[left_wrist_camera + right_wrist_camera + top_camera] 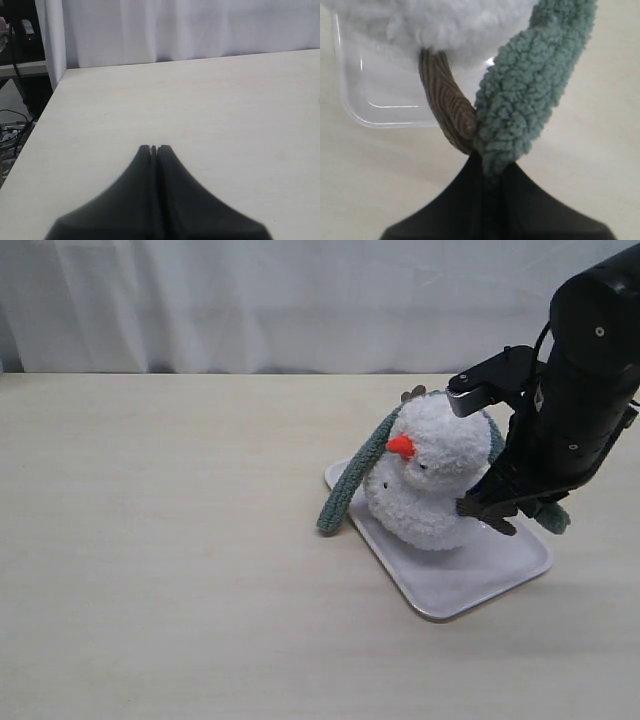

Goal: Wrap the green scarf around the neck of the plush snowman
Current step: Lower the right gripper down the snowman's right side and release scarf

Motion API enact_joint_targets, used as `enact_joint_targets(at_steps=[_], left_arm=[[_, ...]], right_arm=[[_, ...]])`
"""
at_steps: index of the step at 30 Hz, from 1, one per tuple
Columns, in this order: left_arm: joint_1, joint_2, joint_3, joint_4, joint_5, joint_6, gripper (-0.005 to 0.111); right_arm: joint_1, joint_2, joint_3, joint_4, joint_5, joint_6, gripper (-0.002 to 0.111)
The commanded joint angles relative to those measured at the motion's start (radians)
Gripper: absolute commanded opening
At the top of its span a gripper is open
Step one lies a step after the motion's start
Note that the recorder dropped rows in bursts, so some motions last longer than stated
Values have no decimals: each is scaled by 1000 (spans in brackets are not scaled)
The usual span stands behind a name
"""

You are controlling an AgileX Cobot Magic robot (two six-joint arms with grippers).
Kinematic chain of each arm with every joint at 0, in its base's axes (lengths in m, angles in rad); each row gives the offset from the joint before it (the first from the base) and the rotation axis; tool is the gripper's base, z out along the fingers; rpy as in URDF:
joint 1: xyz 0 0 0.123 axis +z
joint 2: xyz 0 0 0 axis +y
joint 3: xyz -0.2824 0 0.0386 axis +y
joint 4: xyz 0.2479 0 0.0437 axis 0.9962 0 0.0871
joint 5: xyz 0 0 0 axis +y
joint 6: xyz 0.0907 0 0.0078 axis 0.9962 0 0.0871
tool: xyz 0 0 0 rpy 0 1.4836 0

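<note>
Right fingers clamped on green scarf end, left fingers pressed together, plush snowman, apparently leaning, in white tray

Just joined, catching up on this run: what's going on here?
The right gripper is shut on one end of the green scarf, beside the plush snowman, which sits on a white tray. The scarf runs behind the snowman's head, and its other end hangs down to the table on the other side. It is not wrapped around the neck yet. The left gripper is shut, holding nothing, over the table.
</note>
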Motion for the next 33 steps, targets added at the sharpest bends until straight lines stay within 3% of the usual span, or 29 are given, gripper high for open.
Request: enact_joint_targets(at_steps=[1,11,22,33], left_arm=[[-7,-3,3,-4,-12,4,0],[-7,-3,3,-4,-12,4,0],[-7,-3,3,-4,-12,4,0],[-7,-3,3,-4,-12,4,0]], right_arm=[[-1,-50,1,-59,-2,-3,4],[-1,-123,8,233,-23,-23,4],[-1,-51,65,313,-10,-26,4],[-1,-5,107,473,-221,-86,4]])
